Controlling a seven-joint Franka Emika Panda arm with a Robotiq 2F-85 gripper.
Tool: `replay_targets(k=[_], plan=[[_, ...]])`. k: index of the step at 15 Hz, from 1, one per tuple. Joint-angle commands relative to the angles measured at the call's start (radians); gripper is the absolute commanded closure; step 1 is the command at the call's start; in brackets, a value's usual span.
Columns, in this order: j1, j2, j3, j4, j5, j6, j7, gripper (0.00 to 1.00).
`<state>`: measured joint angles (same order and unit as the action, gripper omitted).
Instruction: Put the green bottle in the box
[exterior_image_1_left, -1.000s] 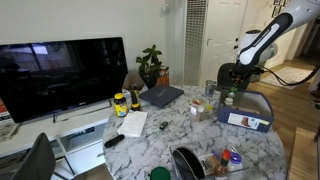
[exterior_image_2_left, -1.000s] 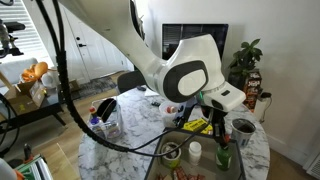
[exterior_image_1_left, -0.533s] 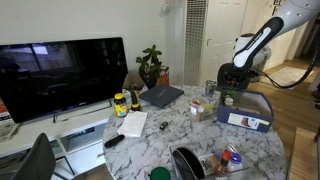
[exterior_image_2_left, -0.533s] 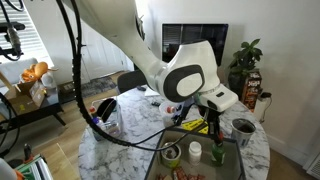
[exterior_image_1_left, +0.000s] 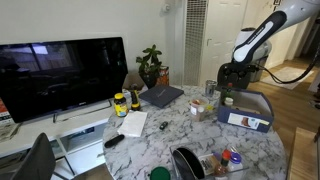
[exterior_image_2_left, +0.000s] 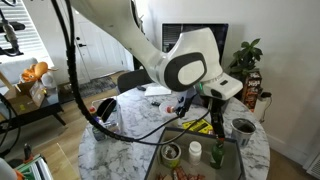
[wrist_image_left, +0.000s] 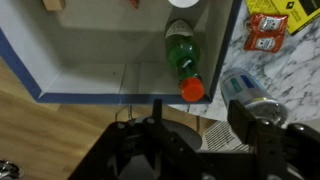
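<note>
Wrist view, left to right. Box: blue-walled, floor mostly bare. Bottle: inside the box, close to its right wall, orange cap toward the near wall. It seems to stand upright, though the steep angle leaves this uncertain. Can and red packets: on the marble table, just outside that wall. Gripper: fingers spread wide, holding nothing, above the near wall and clear of the bottle, which suggests the bottle is released and the task essentially done. The wall and can crowd any sideways exit, so a straight rise looks safest.
</note>
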<state>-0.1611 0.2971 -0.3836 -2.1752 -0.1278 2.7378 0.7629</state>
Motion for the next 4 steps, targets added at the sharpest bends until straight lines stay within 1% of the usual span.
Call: replay_targets(k=[1,3,4], plan=[[-0.022,-0.244,0.021,-0.096,0.012,-0.093,-0.195,0.01],[-0.027,-0.358,0.038,-0.132,0.014,-0.083,-0.294,0.0],[-0.034,-0.216,0.034,-0.04,0.001,-0.071,-0.203,0.0]])
